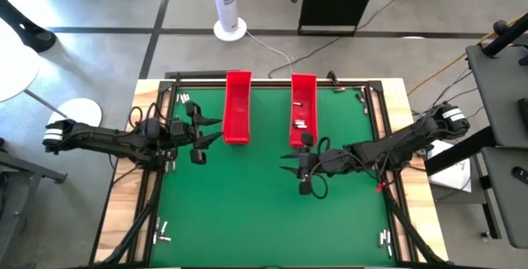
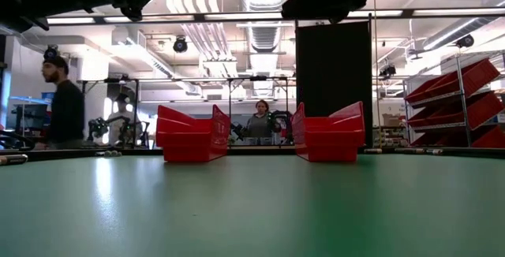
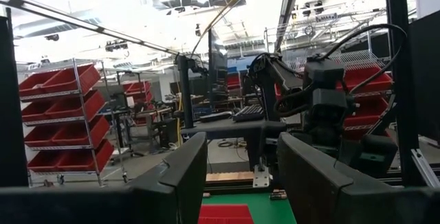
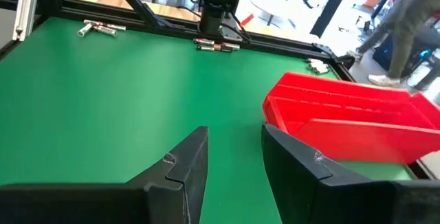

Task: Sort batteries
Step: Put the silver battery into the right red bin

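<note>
Two long red trays stand at the far middle of the green mat: the left tray (image 1: 238, 108) and the right tray (image 1: 303, 104), which has a few batteries (image 1: 299, 125) in its near half. More batteries lie loose at the mat's corners: far left (image 1: 184, 98), near left (image 1: 163, 234), near right (image 1: 385, 238). My left gripper (image 1: 213, 130) hovers open just left of the left tray's near end, with nothing between its fingers (image 3: 240, 162). My right gripper (image 1: 287, 163) hovers open above the mat near the right tray's near end, also holding nothing (image 4: 235, 148).
A black frame (image 1: 272, 81) rims the mat, with wood (image 1: 124, 219) outside it. The right wrist view shows a red tray (image 4: 344, 117) ahead and batteries (image 4: 100, 27) by the frame. People stand beyond the table (image 2: 67, 111). Bare mat (image 1: 247, 211) lies near the front.
</note>
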Controlling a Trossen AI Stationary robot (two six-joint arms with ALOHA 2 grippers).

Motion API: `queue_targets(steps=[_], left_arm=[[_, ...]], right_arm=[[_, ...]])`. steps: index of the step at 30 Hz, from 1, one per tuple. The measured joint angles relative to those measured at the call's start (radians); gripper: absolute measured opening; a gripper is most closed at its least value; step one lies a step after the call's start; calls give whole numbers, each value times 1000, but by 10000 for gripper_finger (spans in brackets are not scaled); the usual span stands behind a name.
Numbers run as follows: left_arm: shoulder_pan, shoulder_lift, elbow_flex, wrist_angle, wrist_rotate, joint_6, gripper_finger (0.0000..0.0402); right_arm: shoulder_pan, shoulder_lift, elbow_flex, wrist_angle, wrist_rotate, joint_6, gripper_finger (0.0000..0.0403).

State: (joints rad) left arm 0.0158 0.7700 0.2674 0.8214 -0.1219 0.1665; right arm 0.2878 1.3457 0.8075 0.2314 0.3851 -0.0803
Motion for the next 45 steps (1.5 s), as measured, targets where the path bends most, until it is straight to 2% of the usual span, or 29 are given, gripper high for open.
queue_targets(steps=[7, 13, 21, 29, 35, 40, 45], left_arm=[[0, 60, 1, 66, 0, 0, 158], [0, 113, 1, 111, 0, 18, 158], [0, 117, 1, 119, -1, 11, 158], [0, 119, 1, 121, 0, 4, 158], [0, 157, 78, 26, 0, -22, 158], [0, 256, 165, -90, 1, -14, 158], [-2, 381, 246, -97, 13, 5, 158]], right_arm=[[0, 0, -17, 36, -1, 2, 139], [0, 0, -20, 35, 0, 5, 130], [0, 0, -28, 36, 0, 18, 118], [0, 0, -28, 36, 0, 21, 132], [0, 0, -28, 45, 0, 21, 141], [0, 0, -28, 45, -34, 40, 138], [2, 0, -30, 33, -56, 86, 130]])
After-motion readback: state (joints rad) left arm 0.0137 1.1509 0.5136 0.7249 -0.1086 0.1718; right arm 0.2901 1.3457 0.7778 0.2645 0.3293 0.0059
